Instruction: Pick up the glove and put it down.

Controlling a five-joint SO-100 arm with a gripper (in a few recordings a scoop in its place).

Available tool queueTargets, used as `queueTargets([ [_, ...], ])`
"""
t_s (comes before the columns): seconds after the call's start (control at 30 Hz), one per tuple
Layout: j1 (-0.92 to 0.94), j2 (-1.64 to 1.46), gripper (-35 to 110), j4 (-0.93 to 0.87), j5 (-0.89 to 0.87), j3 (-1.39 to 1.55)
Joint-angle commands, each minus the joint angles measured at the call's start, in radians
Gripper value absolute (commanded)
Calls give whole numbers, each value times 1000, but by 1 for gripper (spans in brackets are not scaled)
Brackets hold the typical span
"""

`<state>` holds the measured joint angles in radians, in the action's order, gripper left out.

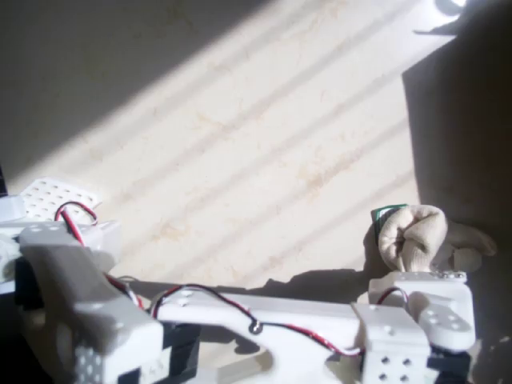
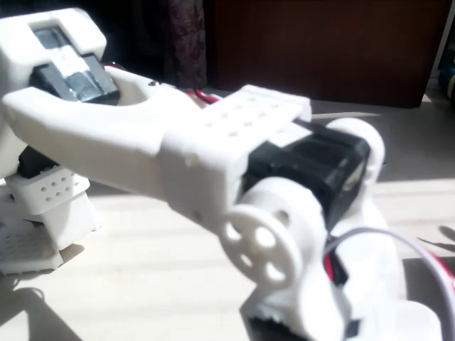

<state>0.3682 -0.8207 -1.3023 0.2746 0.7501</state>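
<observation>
In the overhead view the beige glove (image 1: 416, 236) sits bunched into a lump at the right, half in sun and half in shade, with one end trailing to the right. My gripper (image 1: 419, 270) comes in from below, at the end of the white arm (image 1: 264, 316) lying along the picture's bottom edge. Its head presses right against the glove's lower edge, and the fabric bulges out above it as if pinched. The fingertips are hidden under the head and in the cloth. In the fixed view the arm (image 2: 213, 142) looms close and blurred.
A small green-and-white card (image 1: 390, 214) lies just behind the glove's left side. A white perforated plate (image 1: 52, 196) sits at the left by the arm's base. Dark shadow (image 1: 464, 120) covers the right edge. The pale sunlit table (image 1: 264, 144) stretches across the middle.
</observation>
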Motion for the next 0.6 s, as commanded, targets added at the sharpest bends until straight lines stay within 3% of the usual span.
queueTargets([
  [0.0,6,-18,0,-2,11,-14],
  [0.4,-2,-48,28,-44,9,-5],
  [0.57,0,-49,30,-61,9,-11],
])
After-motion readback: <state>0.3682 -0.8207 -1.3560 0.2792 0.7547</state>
